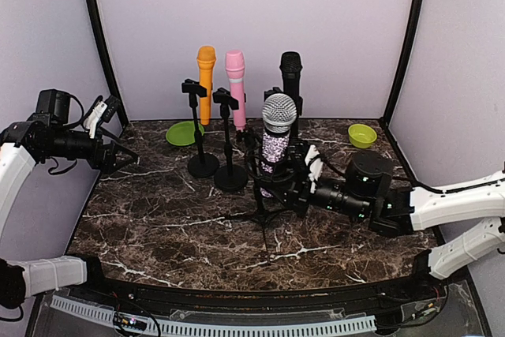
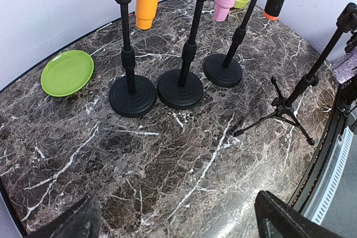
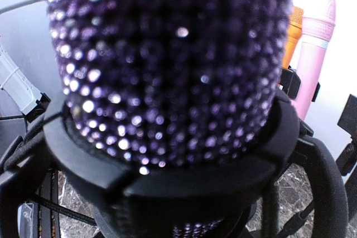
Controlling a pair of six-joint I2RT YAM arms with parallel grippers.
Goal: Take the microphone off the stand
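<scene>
Subject item: the purple rhinestone-studded microphone with a silver mesh head. It stands near the table's centre, seated in the black clip of the black tripod stand.

Orientation: its long axis is close to upright, head uppermost.

The right gripper reaches in from the right side at the level of the body. The right wrist view shows the studded barrel filling the space between the fingers. The jaws are judged to be closed on the body at the clip or just below it.

The left gripper hangs spread wide and empty at the table's left edge, well apart from the stand.

Assessment: the right arm is the nearer. Removal calls for a pull upward along the axis, clear of the clip.
</scene>
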